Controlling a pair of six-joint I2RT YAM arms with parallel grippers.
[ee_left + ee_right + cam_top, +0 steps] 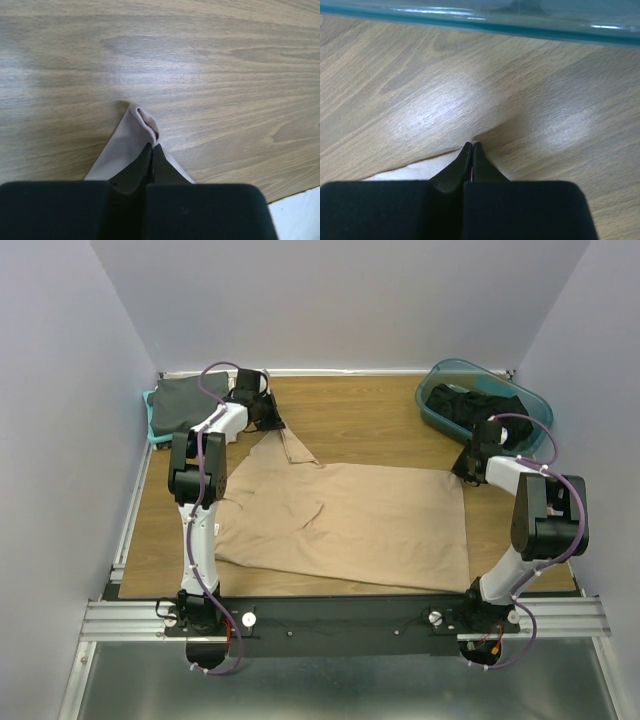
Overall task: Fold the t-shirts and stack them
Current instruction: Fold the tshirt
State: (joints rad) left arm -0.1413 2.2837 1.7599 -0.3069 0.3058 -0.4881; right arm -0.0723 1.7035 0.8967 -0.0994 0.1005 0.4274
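A tan t-shirt (350,525) lies spread across the middle of the wooden table. My left gripper (272,420) is shut on its far left part, a tan fold (135,132) that sticks out past the closed fingertips. My right gripper (466,466) is shut on the shirt's far right corner (420,167), held low over the table next to the tub. A folded dark grey t-shirt (188,405) lies on a teal one (150,420) at the far left corner. Dark shirts (470,405) lie in the tub.
A teal plastic tub (483,375) stands at the far right corner; its wall (520,20) is just beyond my right gripper. Grey walls close in the table on three sides. A metal rail (340,615) runs along the near edge by the arm bases.
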